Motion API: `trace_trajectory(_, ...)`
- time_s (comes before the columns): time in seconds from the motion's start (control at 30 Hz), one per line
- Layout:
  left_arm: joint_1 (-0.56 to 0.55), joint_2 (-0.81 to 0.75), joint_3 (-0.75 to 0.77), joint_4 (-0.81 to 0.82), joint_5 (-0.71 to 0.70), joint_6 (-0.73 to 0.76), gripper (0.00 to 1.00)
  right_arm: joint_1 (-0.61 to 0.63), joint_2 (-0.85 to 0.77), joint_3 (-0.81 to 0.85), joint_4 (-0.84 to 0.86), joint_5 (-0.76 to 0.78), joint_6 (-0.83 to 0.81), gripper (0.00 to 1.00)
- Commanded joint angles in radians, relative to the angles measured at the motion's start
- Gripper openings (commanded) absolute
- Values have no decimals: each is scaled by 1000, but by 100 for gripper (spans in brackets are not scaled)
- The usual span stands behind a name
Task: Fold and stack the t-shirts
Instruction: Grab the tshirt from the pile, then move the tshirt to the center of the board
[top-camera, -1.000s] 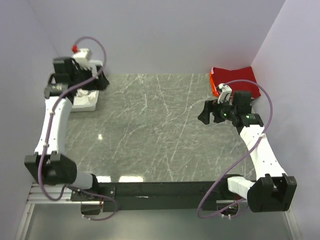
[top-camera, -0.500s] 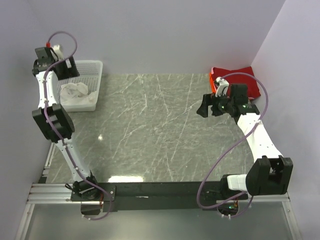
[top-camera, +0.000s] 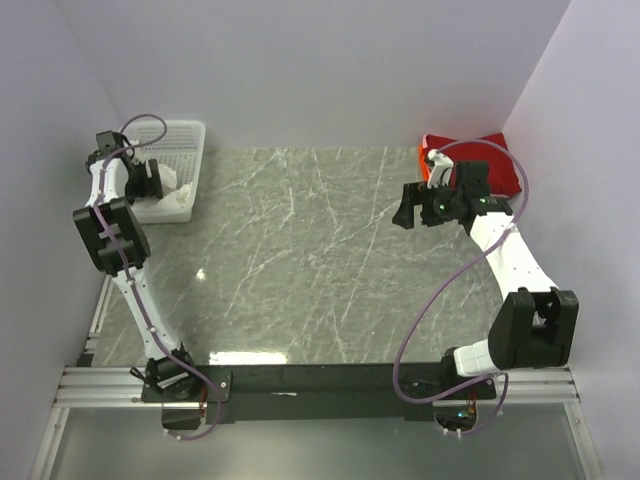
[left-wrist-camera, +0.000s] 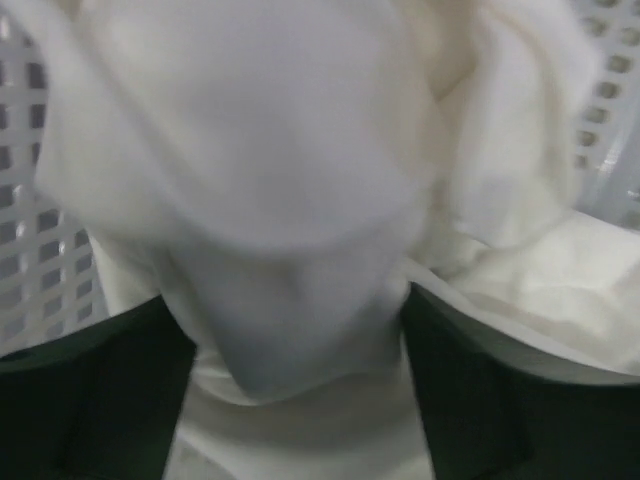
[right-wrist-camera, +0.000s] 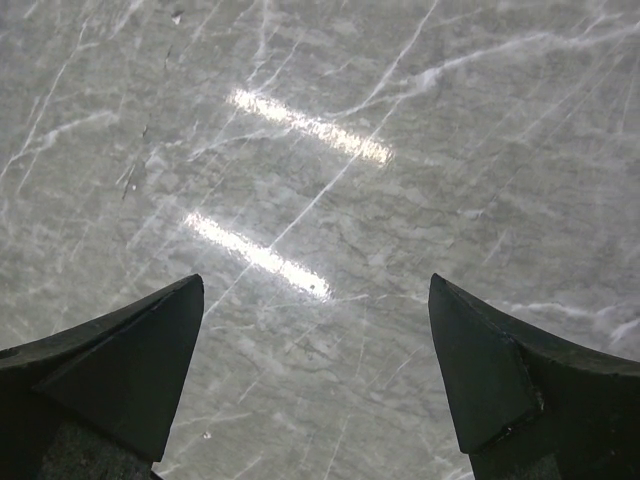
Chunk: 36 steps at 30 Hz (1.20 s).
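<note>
The white t-shirt (top-camera: 174, 177) lies crumpled in a white mesh basket (top-camera: 190, 134) at the table's far left. My left gripper (top-camera: 150, 181) reaches down into that basket. In the left wrist view the white t-shirt (left-wrist-camera: 250, 150) fills the frame and bulges between the wide-apart dark fingers (left-wrist-camera: 90, 400) of the left gripper (left-wrist-camera: 300, 350), which stands open. The red t-shirt (top-camera: 492, 160) sits folded in the far right corner. My right gripper (top-camera: 405, 208) hovers left of it, and in its wrist view the right gripper (right-wrist-camera: 315, 300) is open over bare marble.
The basket's mesh wall (left-wrist-camera: 40, 230) shows to the left of the cloth. The grey marble table (top-camera: 300, 250) lies between both arms. Lilac walls close off the back and both sides. A black rail (top-camera: 320, 378) runs along the near edge.
My left arm moved left high over the basket, then dropped its gripper into it onto the white t-shirt. The right gripper drifted slightly toward the back.
</note>
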Motion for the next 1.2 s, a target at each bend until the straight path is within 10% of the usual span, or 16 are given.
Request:
trace_trajectory(0.0,-3,63,36,16,-15,8,79,-6,8,70,4,9,-19,100)
trace_trajectory(0.27,-3,15,137,57,3,22,0,-6,-14,78,-13,-8,-10,100)
trace_trajectory(0.57,-13,-369,77,217,285,-19,0,-4,-101,-8,25,-29,17,100)
trace_trajectory(0.93,-305,-628,56,289,656,-257,0,-4,-155,-25,-2,-13,-23,100)
trace_trajectory(1.13,-316,-833,-283,629,922,-600,1,-6,-170,-21,-25,-17,-45,100)
trace_trajectory(1.17,-310,-898,-427,660,993,-621,19,-4,-179,-21,-30,-17,-53,100)
